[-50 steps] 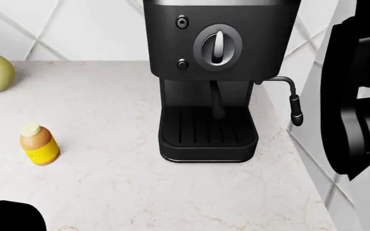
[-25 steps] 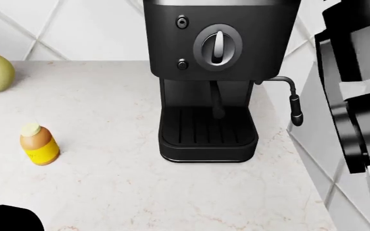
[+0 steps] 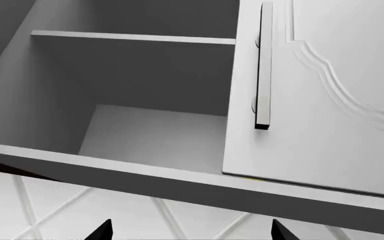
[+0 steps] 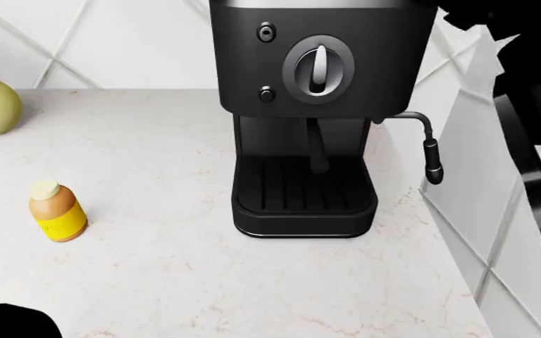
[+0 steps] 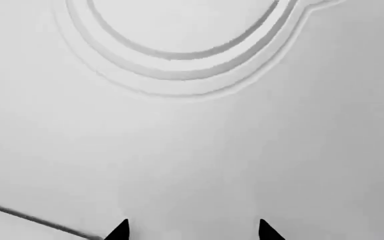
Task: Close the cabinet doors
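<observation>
While we watch, right arm (image 4: 534,141): risen since earlier.
Right gripper (image 5: 192,230): fingers spread, facing cabinet door (image 5: 192,115).
Left gripper (image 3: 188,231): fingers spread, below open cabinet (image 3: 132,135).

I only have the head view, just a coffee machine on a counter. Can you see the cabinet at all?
Observer: Yes. The left wrist view shows an open compartment with one shelf inside, nothing on it that I can see.
Operator: Is there a door near that opening?
Observer: A white door with a vertical bar handle stands right beside it.
Operator: And the right arm?
Observer: The right gripper faces a white door panel close up, fingertips apart, gripping nothing.
Operator: The left gripper?
Observer: The left gripper is open too, below the cabinet's bottom edge.
</observation>
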